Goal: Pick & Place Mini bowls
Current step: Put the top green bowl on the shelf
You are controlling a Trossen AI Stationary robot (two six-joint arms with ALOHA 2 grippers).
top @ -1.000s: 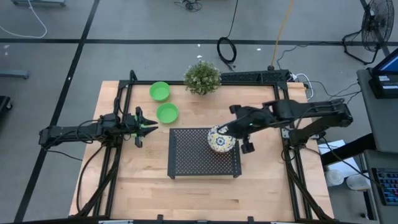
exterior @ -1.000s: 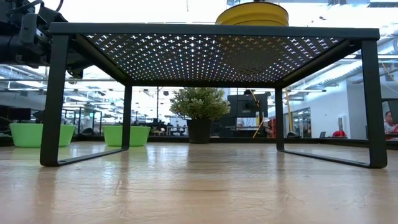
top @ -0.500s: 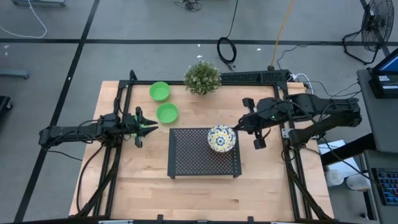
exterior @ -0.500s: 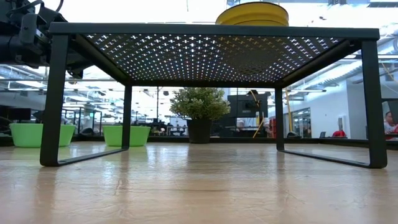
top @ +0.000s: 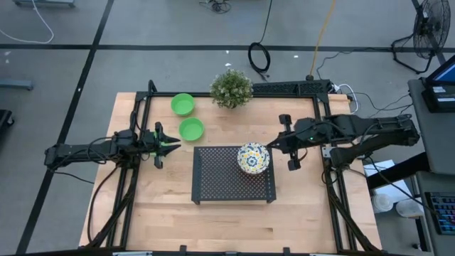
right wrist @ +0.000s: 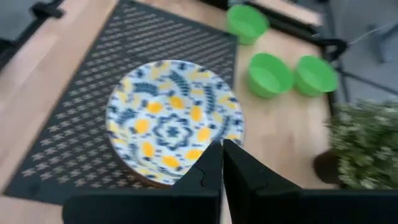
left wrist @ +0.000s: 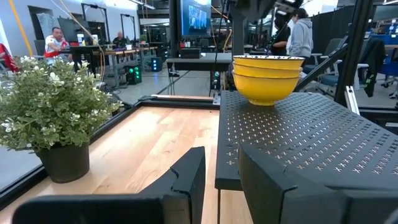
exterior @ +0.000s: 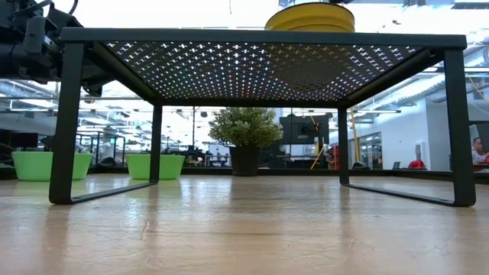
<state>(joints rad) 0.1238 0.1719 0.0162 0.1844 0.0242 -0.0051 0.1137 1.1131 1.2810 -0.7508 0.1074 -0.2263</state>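
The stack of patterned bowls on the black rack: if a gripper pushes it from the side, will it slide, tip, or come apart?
The stack of patterned bowls would probably slide, since the perforated metal rack looks smooth. It sits near the rack's edge, so a push outward might drop it. The bowls are only nested, so the top ones could shift or lift off, and they look breakable.

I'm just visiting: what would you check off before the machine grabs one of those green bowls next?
1. Patterned bowls stacked on the black rack: ok.
2. Right claw shut and clear of the stack, beside the rack: ok.
3. Three green bowls upright on the table, apart: ok.
4. Left claw points past the green bowls, not touching: ok.
5. Left claw open wide enough for a rim: ok.
6. Potted plant stands apart from the bowls: ok.
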